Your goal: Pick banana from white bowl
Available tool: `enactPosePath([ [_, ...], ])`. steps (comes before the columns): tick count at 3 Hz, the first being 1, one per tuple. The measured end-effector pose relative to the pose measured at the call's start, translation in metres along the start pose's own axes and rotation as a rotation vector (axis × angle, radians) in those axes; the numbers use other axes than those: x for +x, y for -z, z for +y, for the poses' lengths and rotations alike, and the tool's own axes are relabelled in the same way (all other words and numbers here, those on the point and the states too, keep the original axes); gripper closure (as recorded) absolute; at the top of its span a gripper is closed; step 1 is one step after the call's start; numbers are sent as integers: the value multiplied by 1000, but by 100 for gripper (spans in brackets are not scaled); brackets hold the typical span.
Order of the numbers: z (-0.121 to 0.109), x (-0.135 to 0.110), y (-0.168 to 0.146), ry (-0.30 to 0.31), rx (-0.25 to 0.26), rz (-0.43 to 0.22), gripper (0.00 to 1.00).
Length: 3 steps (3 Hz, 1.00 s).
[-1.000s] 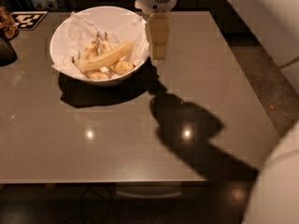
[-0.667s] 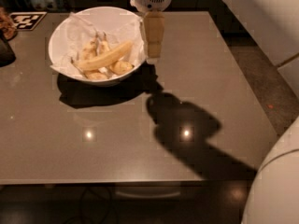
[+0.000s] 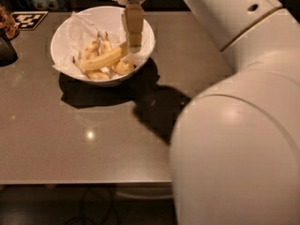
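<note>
- Gripper hangs over the white bowl, tip at the banana's right end, evidently positioned for the grasp.
- Open or closed: cannot tell.

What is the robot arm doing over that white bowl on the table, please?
The robot's one arm holds its gripper down over the right side of the large round white bowl, just at the right end of the long, pale-yellow curved banana. That banana lies in the paper-lined bowl among shorter bananas, not yet lifted. The bowl stands on a grey-brown table.
</note>
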State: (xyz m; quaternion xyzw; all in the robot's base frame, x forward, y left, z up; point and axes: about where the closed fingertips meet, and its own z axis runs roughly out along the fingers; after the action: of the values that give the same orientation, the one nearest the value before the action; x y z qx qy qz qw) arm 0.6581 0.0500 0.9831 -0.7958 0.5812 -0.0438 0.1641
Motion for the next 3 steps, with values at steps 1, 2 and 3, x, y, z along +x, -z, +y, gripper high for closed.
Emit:
enactPosePath([
  [1,-33,-22,-15,47,18,-11,16],
  [2,-46,-31,-39,66,-3,-9,27],
  [3,-45,-33,-61,71,-43,1,28],
])
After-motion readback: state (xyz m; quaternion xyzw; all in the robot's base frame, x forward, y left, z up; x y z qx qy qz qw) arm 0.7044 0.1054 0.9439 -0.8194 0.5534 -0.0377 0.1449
